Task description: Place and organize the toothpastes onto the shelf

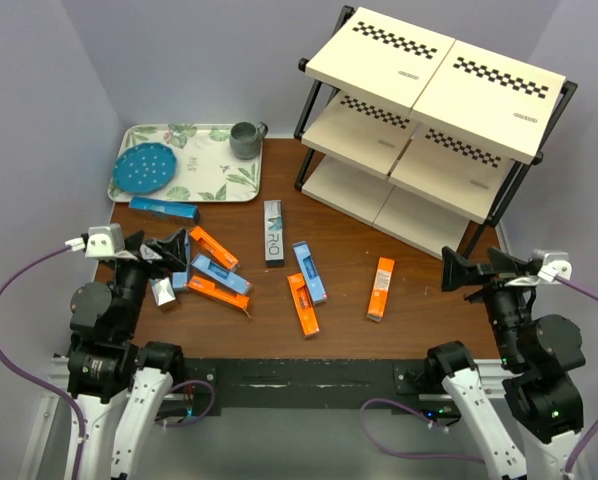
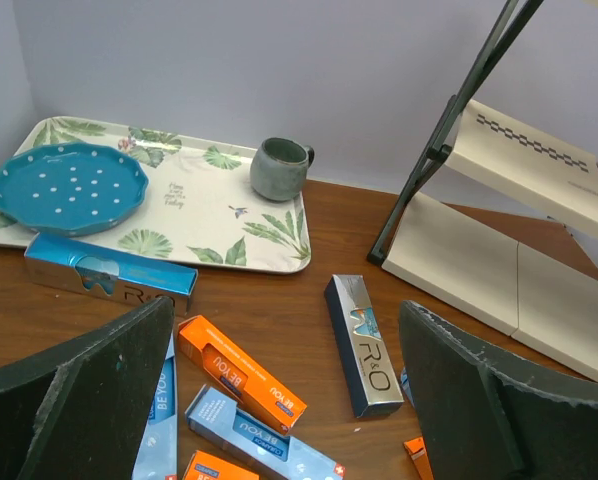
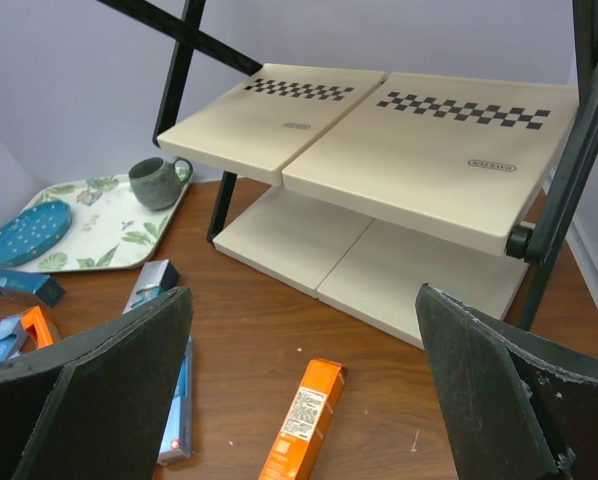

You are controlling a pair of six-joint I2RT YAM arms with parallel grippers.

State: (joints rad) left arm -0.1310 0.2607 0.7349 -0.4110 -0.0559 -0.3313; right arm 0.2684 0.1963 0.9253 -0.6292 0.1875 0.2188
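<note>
left claw [image 1: 167,256]: jaws wide, empty | right claw [image 1: 455,272]: jaws wide, empty

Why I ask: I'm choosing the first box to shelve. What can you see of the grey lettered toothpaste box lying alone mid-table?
The grey toothpaste box is a long, slim carton of glossy-looking cardboard: silvery top face with a teal emblem and large "R&O" lettering, dark blue sides. It lies flat on the brown table, lengthwise front to back, just off the tray at its near right corner, touching nothing else.
</note>
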